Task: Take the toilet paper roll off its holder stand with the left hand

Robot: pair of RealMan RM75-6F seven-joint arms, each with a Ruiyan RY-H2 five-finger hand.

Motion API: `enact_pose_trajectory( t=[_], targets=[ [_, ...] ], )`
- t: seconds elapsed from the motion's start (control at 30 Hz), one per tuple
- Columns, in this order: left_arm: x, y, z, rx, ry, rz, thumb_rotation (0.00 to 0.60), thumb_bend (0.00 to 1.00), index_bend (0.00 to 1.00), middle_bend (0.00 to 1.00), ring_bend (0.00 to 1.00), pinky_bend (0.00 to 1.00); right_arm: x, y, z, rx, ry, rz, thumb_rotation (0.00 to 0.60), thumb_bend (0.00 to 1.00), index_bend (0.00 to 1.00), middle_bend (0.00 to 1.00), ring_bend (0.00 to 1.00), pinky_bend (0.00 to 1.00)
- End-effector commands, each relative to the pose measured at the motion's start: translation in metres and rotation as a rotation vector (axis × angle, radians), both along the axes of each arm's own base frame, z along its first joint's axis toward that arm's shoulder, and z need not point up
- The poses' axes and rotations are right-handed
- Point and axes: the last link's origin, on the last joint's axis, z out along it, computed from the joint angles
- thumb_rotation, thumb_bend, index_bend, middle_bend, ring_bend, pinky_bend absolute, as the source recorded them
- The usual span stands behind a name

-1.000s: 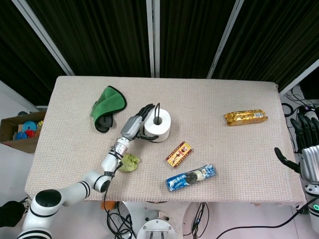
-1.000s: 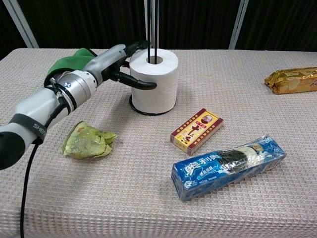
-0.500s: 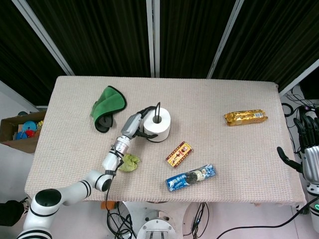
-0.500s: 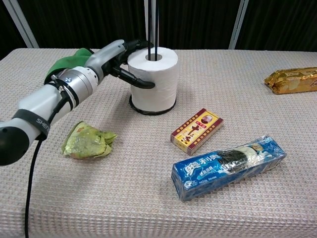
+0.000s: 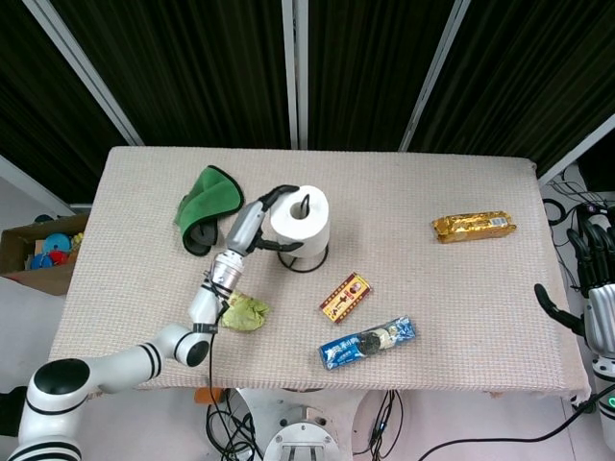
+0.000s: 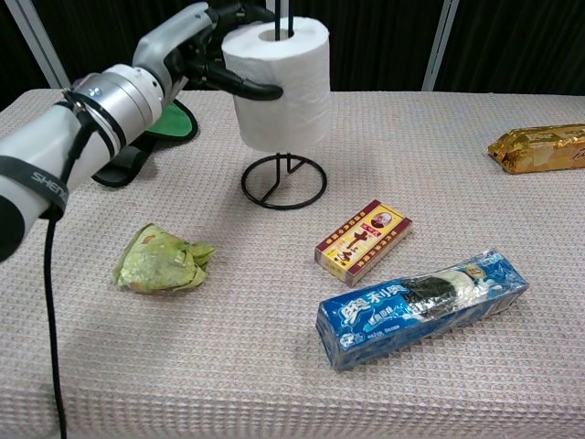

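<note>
The white toilet paper roll (image 6: 280, 84) (image 5: 300, 222) hangs above the table, still threaded on the upright rod of the black wire holder stand (image 6: 284, 181) (image 5: 306, 258). The stand's round base ring shows bare below the roll. My left hand (image 6: 196, 50) (image 5: 252, 223) grips the roll from its left side, thumb across the front and fingers behind it. My right hand (image 5: 596, 288) shows only in the head view, off the table's right edge, fingers spread and holding nothing.
A green cloth (image 5: 207, 206) (image 6: 155, 123) lies left of the stand. A crumpled green wrapper (image 6: 163, 259), a red-and-gold box (image 6: 363, 241), a blue cookie pack (image 6: 422, 307) and a gold snack bag (image 6: 537, 148) lie on the beige table (image 5: 432, 211).
My left hand has lifted the roll up along the rod, from resting on the stand's base to well above it, baring the base ring. The right hand has barely moved.
</note>
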Motion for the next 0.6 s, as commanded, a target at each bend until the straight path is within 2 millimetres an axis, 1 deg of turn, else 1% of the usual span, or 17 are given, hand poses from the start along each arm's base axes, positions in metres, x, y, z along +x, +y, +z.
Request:
enact_pose_trajectory(
  t=[0.03, 0.07, 0.2, 0.27, 0.3, 0.37, 0.4, 0.47, 0.5, 0.6],
  targets=[
    [0.020, 0.001, 0.051, 0.083, -0.035, -0.034, 0.600, 0.10, 0.23, 0.35, 0.25, 0.22, 0.001, 0.001, 0.000, -0.002, -0.002, 0.002, 0.600, 0.22, 0.00, 0.00, 0.00, 0.00],
    [0.025, 0.000, 0.060, 0.089, -0.036, -0.042, 0.600, 0.10, 0.23, 0.35, 0.25, 0.22, 0.001, 0.001, 0.000, -0.003, -0.003, 0.002, 0.600, 0.22, 0.00, 0.00, 0.00, 0.00],
    [0.051, -0.006, 0.106, 0.141, -0.034, -0.080, 0.600, 0.10, 0.23, 0.35, 0.25, 0.22, 0.001, 0.002, 0.001, -0.011, 0.005, 0.003, 0.600, 0.22, 0.00, 0.00, 0.00, 0.00],
    [0.062, -0.010, 0.127, 0.156, -0.062, -0.081, 0.600, 0.10, 0.23, 0.34, 0.25, 0.22, 0.000, 0.002, 0.001, -0.011, 0.002, 0.003, 0.600, 0.22, 0.00, 0.00, 0.00, 0.00],
    [0.067, -0.013, 0.142, 0.167, -0.086, -0.074, 0.600, 0.10, 0.23, 0.34, 0.25, 0.22, 0.000, 0.003, 0.001, -0.012, 0.001, 0.002, 0.600, 0.22, 0.00, 0.00, 0.00, 0.00],
    [0.072, -0.016, 0.164, 0.184, -0.121, -0.060, 0.600, 0.10, 0.23, 0.34, 0.25, 0.22, 0.000, 0.002, 0.001, -0.013, -0.001, 0.000, 0.600, 0.22, 0.00, 0.00, 0.00, 0.00],
    [0.075, -0.019, 0.179, 0.199, -0.146, -0.054, 0.600, 0.10, 0.23, 0.34, 0.25, 0.22, -0.001, 0.002, 0.001, -0.012, -0.003, 0.000, 0.600, 0.22, 0.00, 0.00, 0.00, 0.00],
    [0.074, -0.024, 0.200, 0.226, -0.164, -0.047, 0.600, 0.10, 0.23, 0.34, 0.25, 0.22, -0.001, 0.002, 0.000, -0.011, -0.005, 0.000, 0.600, 0.22, 0.00, 0.00, 0.00, 0.00],
    [0.069, -0.028, 0.211, 0.246, -0.157, -0.037, 0.600, 0.10, 0.23, 0.34, 0.25, 0.22, -0.001, 0.002, -0.001, -0.010, -0.006, -0.001, 0.600, 0.22, 0.00, 0.00, 0.00, 0.00],
    [0.047, -0.039, 0.226, 0.282, -0.111, -0.004, 0.600, 0.10, 0.23, 0.34, 0.25, 0.22, -0.002, 0.002, -0.003, -0.004, -0.007, -0.002, 0.600, 0.22, 0.00, 0.00, 0.00, 0.00]
  ],
)
